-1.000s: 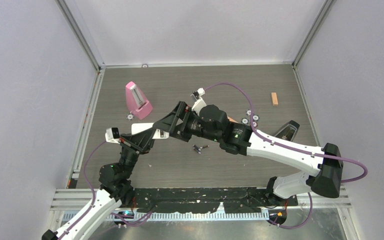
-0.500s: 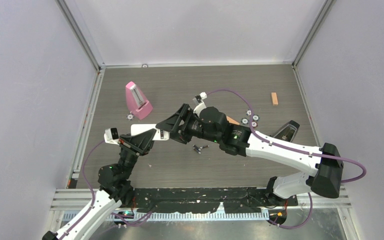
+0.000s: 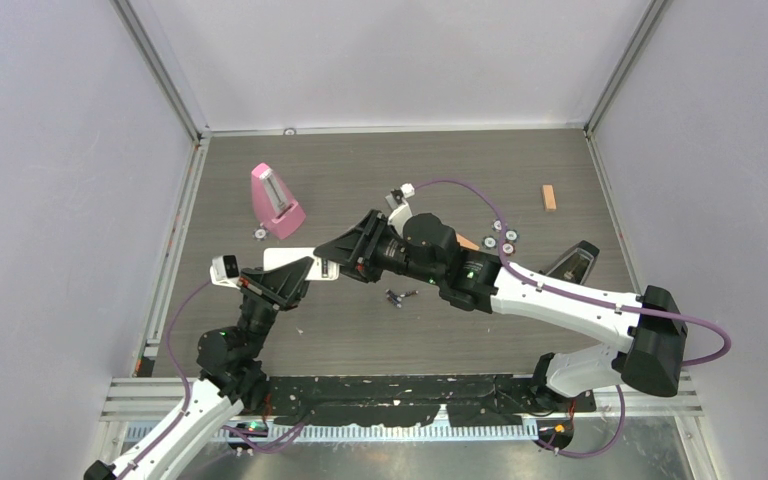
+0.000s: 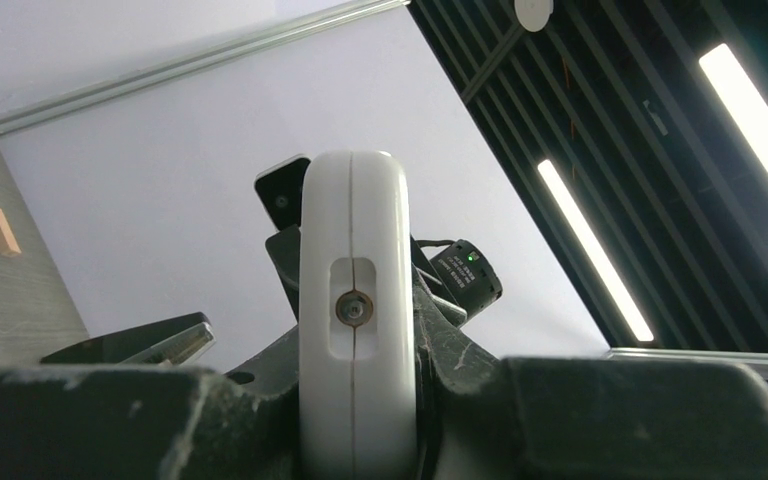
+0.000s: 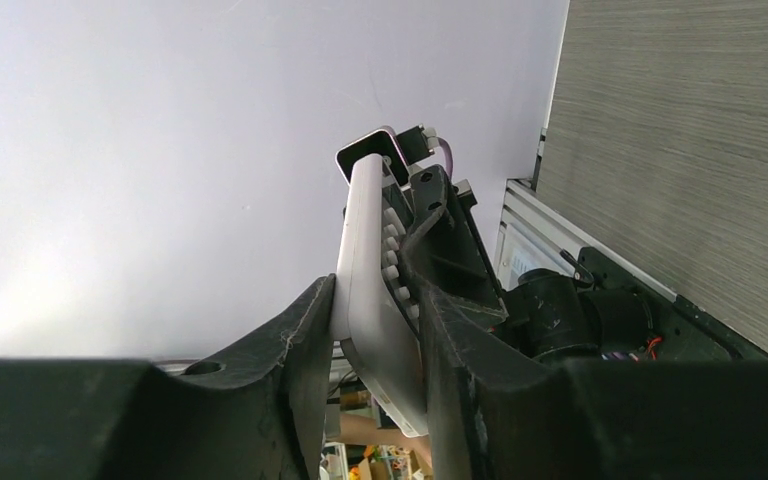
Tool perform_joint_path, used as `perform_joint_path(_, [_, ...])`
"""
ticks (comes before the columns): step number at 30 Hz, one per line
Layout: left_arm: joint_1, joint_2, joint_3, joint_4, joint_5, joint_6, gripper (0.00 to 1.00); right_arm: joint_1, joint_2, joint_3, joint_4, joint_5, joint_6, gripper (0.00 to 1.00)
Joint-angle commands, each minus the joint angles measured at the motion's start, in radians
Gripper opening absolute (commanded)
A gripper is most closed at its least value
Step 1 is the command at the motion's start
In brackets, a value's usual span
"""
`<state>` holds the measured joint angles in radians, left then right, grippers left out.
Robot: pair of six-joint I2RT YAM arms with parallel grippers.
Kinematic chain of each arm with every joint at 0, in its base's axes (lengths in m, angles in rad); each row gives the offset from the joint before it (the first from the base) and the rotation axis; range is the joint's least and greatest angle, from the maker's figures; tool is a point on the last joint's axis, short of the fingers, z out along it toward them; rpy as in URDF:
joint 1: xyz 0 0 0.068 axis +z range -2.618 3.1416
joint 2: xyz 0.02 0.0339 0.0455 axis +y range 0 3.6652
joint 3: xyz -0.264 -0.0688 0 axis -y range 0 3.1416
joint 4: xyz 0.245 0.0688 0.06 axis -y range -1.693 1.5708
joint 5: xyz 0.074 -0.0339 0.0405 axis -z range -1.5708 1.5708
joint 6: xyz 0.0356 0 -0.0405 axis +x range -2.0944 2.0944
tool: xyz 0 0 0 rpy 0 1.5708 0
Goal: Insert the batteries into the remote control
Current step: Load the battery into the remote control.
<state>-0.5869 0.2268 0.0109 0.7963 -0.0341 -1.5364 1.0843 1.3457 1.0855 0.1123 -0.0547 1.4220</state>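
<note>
You had the remote control [image 3: 285, 257] held up off the table [image 3: 410, 165] between both arms, left of centre. Your left gripper [image 3: 295, 276] was clamped on one end of it; the left wrist view showed the remote's narrow white end [image 4: 352, 300], with its small screw recess, squeezed between the two dark fingers [image 4: 110, 420]. Your right gripper [image 3: 338, 262] had closed on the other end, and in the right wrist view one finger [image 5: 300, 350] lay against the plain back while the other pressed on the button side of the remote [image 5: 365, 270]. The batteries [image 3: 398, 296] lay together on the tabletop just beside the right wrist, on its near side, apart from the remote. The pink metronome [image 3: 276, 200] stood near the held remote on its far side, with a small disc [image 3: 260, 233] at its foot. The left rail [image 3: 175, 250] ran not far from your left arm. To the right, a cluster of discs [image 3: 505, 238] and a black metronome [image 3: 573, 262] sat behind the right forearm, and a wooden block [image 3: 549, 197] lay well apart near the right edge. Bare tabletop lay open along the far centre and on the near strip in front of the batteries.
</note>
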Motion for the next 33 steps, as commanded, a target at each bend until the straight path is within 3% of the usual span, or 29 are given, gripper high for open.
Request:
perform_joint_path(1, [0.005,-0.007,-0.037,0.087,-0.037,-0.009,0.00,0.002,-0.014,-0.005,0.010,-0.035,0.007,0.25])
perform_joint_path(8, [0.005,-0.034,-0.027,0.020,-0.043,-0.022,0.00,-0.002,-0.006,0.025,-0.020,-0.055,-0.036,0.09])
perform_joint_path(11, [0.005,-0.046,-0.032,0.002,-0.048,-0.030,0.00,-0.006,0.006,0.035,-0.022,-0.069,-0.053,0.07])
perform_joint_path(13, [0.005,-0.057,-0.039,-0.011,-0.055,-0.042,0.00,-0.006,0.008,0.041,-0.023,-0.074,-0.063,0.12])
perform_joint_path(16, [0.005,-0.082,-0.049,-0.039,-0.070,-0.057,0.00,-0.011,0.001,0.047,-0.029,-0.068,-0.077,0.37])
perform_joint_path(19, [0.005,-0.113,-0.054,-0.082,-0.083,-0.062,0.00,-0.018,-0.011,0.050,-0.033,-0.054,-0.103,0.51])
perform_joint_path(27, [0.005,-0.161,-0.059,-0.151,-0.094,-0.067,0.00,-0.032,-0.020,0.057,0.003,-0.073,-0.159,0.68])
perform_joint_path(33, [0.005,-0.150,-0.060,-0.151,-0.092,-0.071,0.00,-0.034,-0.006,0.083,0.001,-0.086,-0.212,0.70])
